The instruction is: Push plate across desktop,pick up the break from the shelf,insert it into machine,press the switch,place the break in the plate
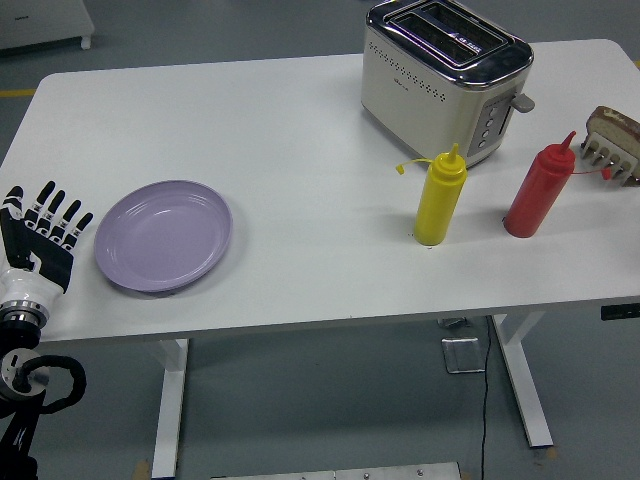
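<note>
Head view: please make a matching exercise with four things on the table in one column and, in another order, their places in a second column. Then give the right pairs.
Things:
1. purple plate
2. toaster
3. yellow squeeze bottle
4. red squeeze bottle

Places:
A. far side of the table, right of centre
B. in front of the toaster
C. left part, beside the left hand
D. near the rack at the right edge

Pairs: 1-C, 2-A, 3-B, 4-D
</note>
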`<state>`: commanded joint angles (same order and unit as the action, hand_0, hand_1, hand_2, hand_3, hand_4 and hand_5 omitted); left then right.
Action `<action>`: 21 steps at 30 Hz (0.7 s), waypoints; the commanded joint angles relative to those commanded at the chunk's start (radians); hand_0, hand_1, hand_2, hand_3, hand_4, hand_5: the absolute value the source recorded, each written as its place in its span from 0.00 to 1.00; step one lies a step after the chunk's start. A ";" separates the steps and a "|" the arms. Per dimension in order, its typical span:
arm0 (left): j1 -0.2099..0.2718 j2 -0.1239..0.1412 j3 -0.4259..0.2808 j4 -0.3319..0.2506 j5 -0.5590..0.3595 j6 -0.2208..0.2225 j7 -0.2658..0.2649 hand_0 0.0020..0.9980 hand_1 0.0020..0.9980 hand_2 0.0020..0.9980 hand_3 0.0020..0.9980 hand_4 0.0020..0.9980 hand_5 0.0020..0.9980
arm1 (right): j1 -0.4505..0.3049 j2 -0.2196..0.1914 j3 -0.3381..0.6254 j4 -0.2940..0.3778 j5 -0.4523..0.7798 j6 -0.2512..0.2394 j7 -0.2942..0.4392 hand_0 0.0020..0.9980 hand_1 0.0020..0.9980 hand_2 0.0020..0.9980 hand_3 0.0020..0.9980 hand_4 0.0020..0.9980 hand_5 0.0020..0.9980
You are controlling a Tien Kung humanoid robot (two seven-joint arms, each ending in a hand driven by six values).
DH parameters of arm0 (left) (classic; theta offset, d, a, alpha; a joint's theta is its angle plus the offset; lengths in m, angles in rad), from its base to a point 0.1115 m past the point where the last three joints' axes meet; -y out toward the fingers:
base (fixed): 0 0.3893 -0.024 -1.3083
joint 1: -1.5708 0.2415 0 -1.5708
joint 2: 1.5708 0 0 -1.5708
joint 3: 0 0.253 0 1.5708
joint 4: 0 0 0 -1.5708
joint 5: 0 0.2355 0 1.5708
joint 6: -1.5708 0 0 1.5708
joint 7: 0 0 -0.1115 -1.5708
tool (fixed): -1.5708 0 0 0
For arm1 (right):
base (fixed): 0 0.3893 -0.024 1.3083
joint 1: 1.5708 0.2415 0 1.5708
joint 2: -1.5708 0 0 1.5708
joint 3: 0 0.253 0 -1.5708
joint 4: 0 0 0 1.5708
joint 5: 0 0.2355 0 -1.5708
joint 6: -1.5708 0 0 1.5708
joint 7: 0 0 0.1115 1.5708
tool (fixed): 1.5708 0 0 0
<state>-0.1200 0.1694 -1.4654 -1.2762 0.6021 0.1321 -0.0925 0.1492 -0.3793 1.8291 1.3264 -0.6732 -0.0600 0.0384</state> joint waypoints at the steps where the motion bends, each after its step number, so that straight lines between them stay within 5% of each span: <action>1: -0.002 -0.001 0.003 0.001 -0.001 0.000 0.000 0.85 0.91 0.98 0.91 0.61 1.00 | 0.000 0.000 -0.002 0.001 -0.009 -0.003 0.001 0.80 0.75 0.73 0.69 0.39 0.40; 14: -0.023 -0.005 0.038 0.021 -0.012 -0.008 0.003 0.86 0.91 0.98 0.91 0.62 1.00 | 0.018 -0.036 -0.063 0.003 -0.260 -0.081 0.032 0.82 0.77 0.75 0.71 0.40 0.37; 15: -0.024 -0.006 0.040 0.022 -0.013 -0.009 0.003 0.86 0.91 0.98 0.91 0.62 1.00 | 0.021 -0.042 -0.068 0.001 -0.284 -0.086 0.034 0.85 0.80 0.77 0.76 0.48 0.31; 20: -0.032 -0.007 0.052 0.024 -0.019 -0.013 0.004 0.86 0.91 0.98 0.91 0.62 1.00 | 0.038 -0.071 -0.099 -0.010 -0.430 -0.098 0.025 0.85 0.80 0.77 0.76 0.48 0.31; 21: -0.034 -0.008 0.055 0.025 -0.020 -0.014 0.005 0.86 0.91 0.98 0.91 0.62 1.00 | 0.043 -0.079 -0.107 -0.014 -0.464 -0.094 0.018 0.88 0.82 0.80 0.79 0.60 0.28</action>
<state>-0.1535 0.1612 -1.4103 -1.2515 0.5818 0.1180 -0.0872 0.1919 -0.4579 1.7223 1.3123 -1.1369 -0.1545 0.0566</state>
